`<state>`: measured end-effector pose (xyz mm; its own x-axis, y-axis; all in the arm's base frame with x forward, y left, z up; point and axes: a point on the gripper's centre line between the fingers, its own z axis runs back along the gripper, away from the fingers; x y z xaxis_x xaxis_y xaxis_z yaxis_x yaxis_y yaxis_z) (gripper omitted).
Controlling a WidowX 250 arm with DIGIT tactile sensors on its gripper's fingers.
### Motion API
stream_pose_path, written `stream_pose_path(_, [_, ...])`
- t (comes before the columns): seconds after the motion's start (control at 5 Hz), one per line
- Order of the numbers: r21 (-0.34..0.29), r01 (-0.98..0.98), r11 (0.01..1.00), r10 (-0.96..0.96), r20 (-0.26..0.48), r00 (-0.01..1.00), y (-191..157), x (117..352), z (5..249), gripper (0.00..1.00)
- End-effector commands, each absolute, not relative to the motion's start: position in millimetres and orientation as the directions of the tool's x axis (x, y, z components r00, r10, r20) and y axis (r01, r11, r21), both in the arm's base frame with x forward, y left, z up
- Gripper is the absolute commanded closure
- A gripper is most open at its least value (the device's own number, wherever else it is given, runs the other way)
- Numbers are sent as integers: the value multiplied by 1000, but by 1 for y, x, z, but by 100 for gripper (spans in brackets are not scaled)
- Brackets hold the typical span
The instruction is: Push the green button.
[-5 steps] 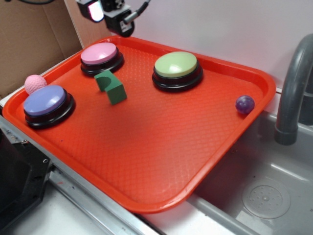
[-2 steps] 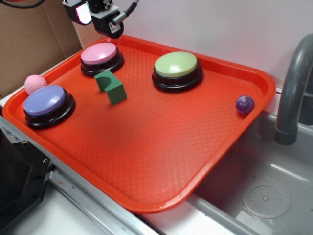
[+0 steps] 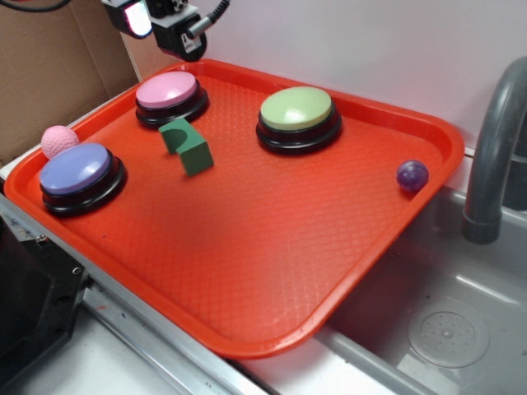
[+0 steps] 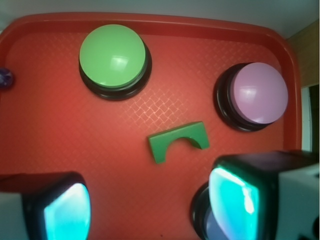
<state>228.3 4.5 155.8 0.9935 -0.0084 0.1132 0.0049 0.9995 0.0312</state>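
Claw point(image 3: 156, 20) farther left, slightly higher

My black gripper point(image 3: 169, 23) is cut off by the exterior view's top edge, so I can't tell jaw state there. Wrist cam: only two blurred glowing finger pads point(image 4: 67, 212) show, bottom-cropped. They hide most of the purple-topped round button point(image 4: 205, 220). Small purple ball point(image 4: 5, 78) is half off the left edge.

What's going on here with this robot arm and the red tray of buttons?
The arm's end effector hangs above the far left corner of the red tray, holding nothing, fingers apart. The green button it's meant to press sits untouched on the tray. Also on the tray are a pink button, a purple button, a green arch block and a small purple ball.
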Motion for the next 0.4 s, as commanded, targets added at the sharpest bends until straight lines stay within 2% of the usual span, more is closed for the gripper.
stream_pose_path(0.0, [66,30,997,-41,176,984,1,225,174,0])
stream_pose_path(0.2, [89,64,994,-79,172,982,0,226,173,0])
